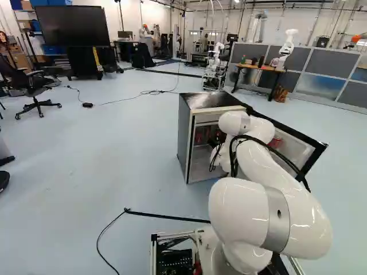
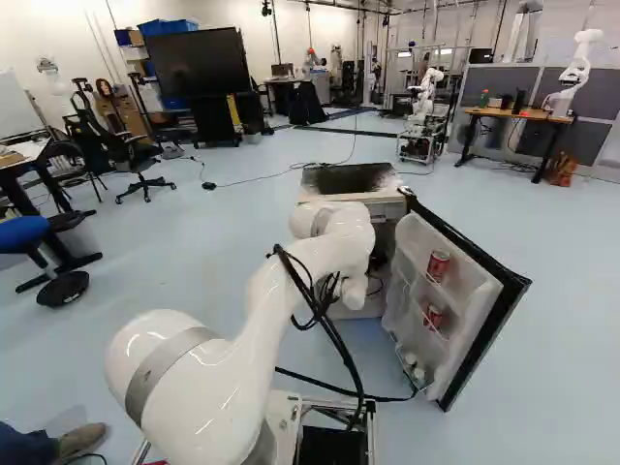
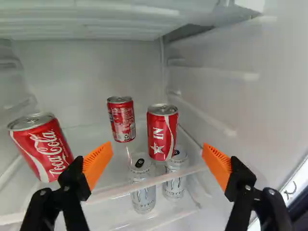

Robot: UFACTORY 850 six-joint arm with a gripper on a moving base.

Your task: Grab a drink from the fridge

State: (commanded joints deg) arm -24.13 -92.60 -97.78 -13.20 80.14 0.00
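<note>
The small fridge point(image 1: 184, 137) stands ahead of the arm, its door swung out. My gripper point(image 1: 219, 137) reaches into its mouth in the left base view, largely hidden by the wrist. In the wrist view the gripper point(image 3: 157, 148) is open, with nothing gripped. Beyond the gap between its fingers, a red can point(image 3: 162, 132) stands on the upper shelf point(image 3: 144, 185). Another red can point(image 3: 121, 119) is farther back beside it. A larger-looking red can point(image 3: 42, 147) stands near one finger. Two pale cans point(image 3: 143, 190), point(image 3: 175, 180) are below the shelf.
The opened door point(image 2: 484, 329) carries red cans point(image 2: 438, 264) on its racks. Fridge side wall point(image 3: 240, 91) runs close beside one finger. A cable point(image 1: 166, 216) lies on the floor near the base. Another robot point(image 2: 423, 97) stands beyond the fridge.
</note>
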